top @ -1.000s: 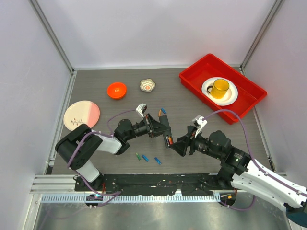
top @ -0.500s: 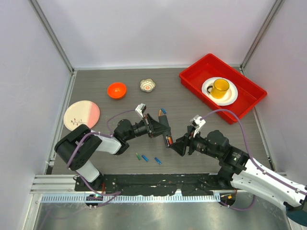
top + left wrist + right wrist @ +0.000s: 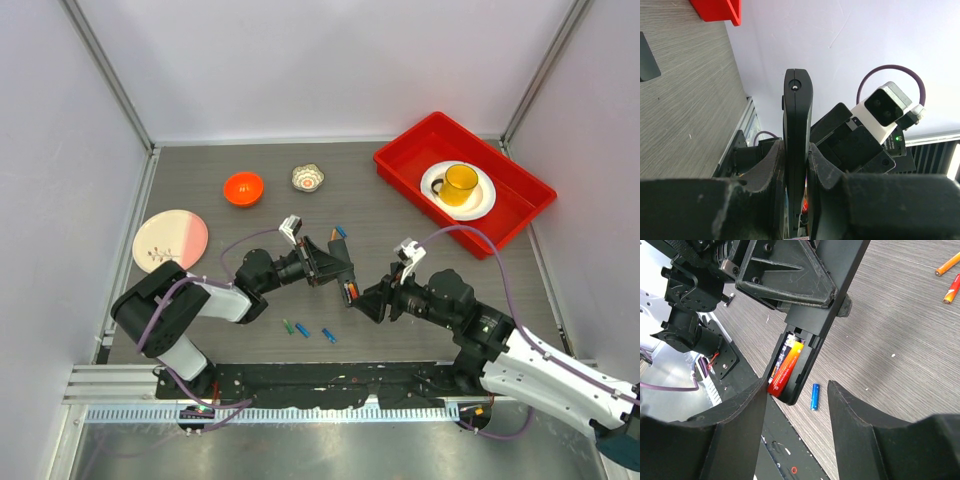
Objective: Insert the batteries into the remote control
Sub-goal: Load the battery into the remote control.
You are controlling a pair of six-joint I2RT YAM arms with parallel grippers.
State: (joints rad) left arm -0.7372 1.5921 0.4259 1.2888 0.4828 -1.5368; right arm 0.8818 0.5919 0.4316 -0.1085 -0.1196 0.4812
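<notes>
Found left end effector (image 3: 796,165) clenched on the remote control (image 3: 797,100), gripped edgewise between both fingers. Noted right end effector (image 3: 797,387) released, fingers apart, empty, near the remote's open compartment (image 3: 790,385). Observed one orange-red and one dark-and-white battery seated in that compartment. Logged one blue battery (image 3: 814,396) loose on the bench (image 3: 900,340) just beside it.

Looked down on a black remote control (image 3: 837,285), slanting across and clamped in the left gripper (image 3: 825,297) at the top. Found its open battery bay (image 3: 795,385) carrying one orange-red and one dark-and-white battery. Caught the right gripper (image 3: 797,390) spread, fingers (image 3: 735,425) flanking the bay's lower end. Noted a blue battery (image 3: 814,396) on the grey table (image 3: 890,340) just beside, orange (image 3: 947,264) and red (image 3: 952,288) ones well apart.
</notes>
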